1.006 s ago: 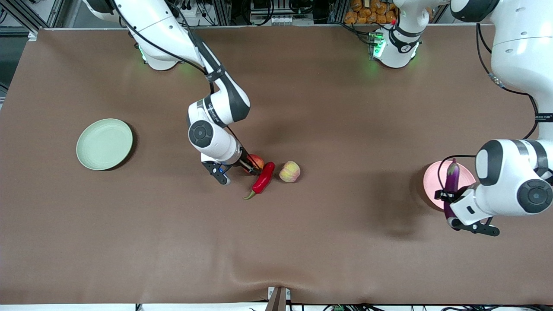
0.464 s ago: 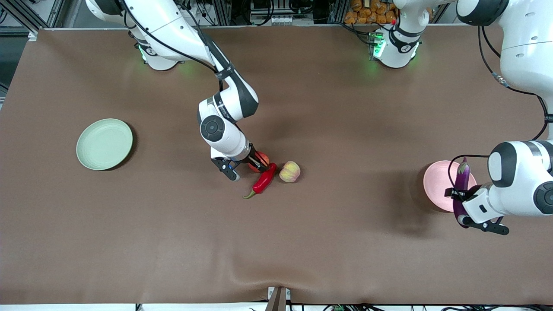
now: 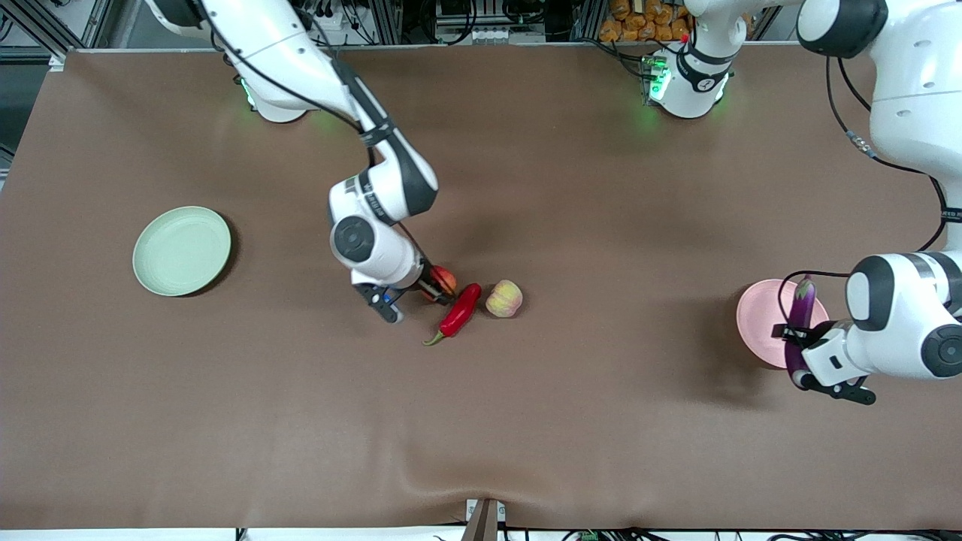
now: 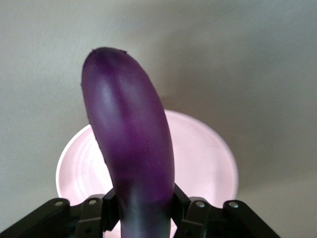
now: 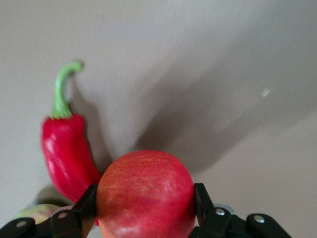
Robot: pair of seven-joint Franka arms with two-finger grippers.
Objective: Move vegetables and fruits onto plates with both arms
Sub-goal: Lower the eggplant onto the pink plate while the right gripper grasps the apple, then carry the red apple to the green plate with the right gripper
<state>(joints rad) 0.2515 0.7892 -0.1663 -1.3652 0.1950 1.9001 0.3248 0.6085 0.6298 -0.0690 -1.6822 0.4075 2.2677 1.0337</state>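
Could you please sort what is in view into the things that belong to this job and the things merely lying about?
Job:
- eggplant, in left pincer over pink plate
- apple, in right pincer
- chili pepper
- peach
- green plate

Lying about:
- brown table cover

This is a robotics lab, not a home or kitchen. Two white arms [image 3: 376,203] stand bolted at the edge of a table [image 3: 526,421], their bases [image 3: 680,86] glowing green, with loose cables [image 3: 887,158] trailing along them. A plain brown cloth covers the whole table, wrinkled at the edge nearest the front camera. Above the bases runs an aluminium frame [image 3: 391,19] with power strips and wiring. The produce and plates lie spaced out as test props: a green plate [image 3: 182,250], a pink plate [image 3: 763,323], a chili [image 3: 458,312].
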